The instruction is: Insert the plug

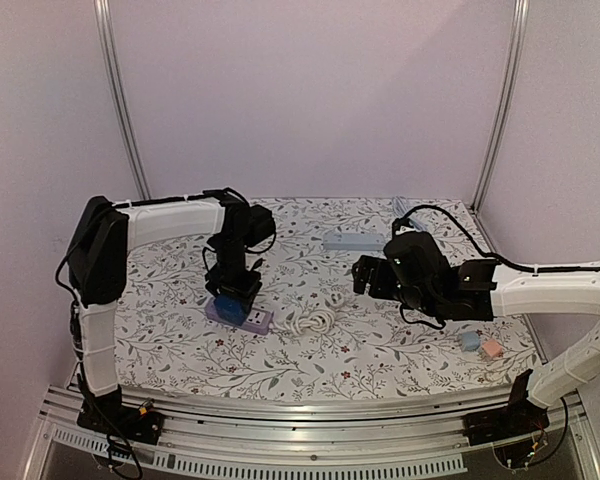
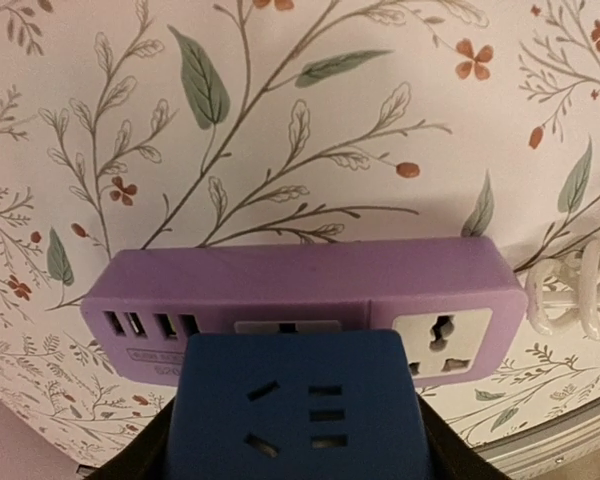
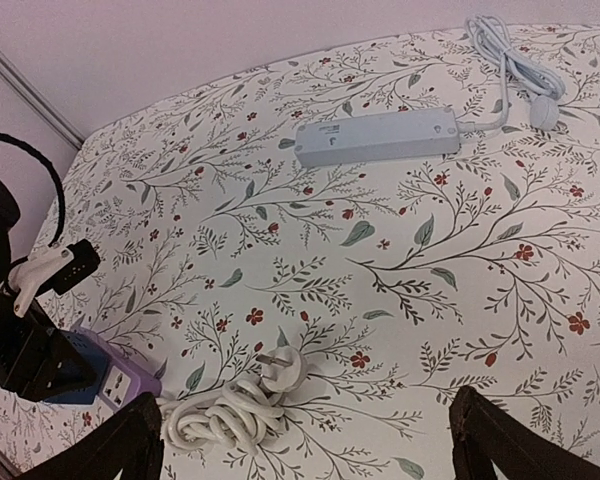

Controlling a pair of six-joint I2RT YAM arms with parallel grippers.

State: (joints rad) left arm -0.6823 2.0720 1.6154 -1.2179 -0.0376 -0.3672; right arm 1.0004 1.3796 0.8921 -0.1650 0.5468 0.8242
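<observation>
A blue cube plug (image 2: 298,405) sits between my left gripper's (image 2: 298,445) black fingers, directly over the middle socket of the purple power strip (image 2: 300,275). Only that socket's top edge shows behind the cube, and whether its pins are seated is hidden. In the top view my left gripper (image 1: 234,287) stands upright on the cube (image 1: 227,306) and strip (image 1: 252,319). My right gripper (image 1: 364,275) is open and empty, hovering right of centre. In its wrist view a white plug lies on the table beyond the right gripper's fingers.
The strip's coiled white cord (image 1: 310,322) lies to its right and shows in the right wrist view (image 3: 215,418). A grey power strip (image 1: 348,240) with its cable lies at the back. Small blue (image 1: 469,340) and pink (image 1: 492,348) blocks lie front right.
</observation>
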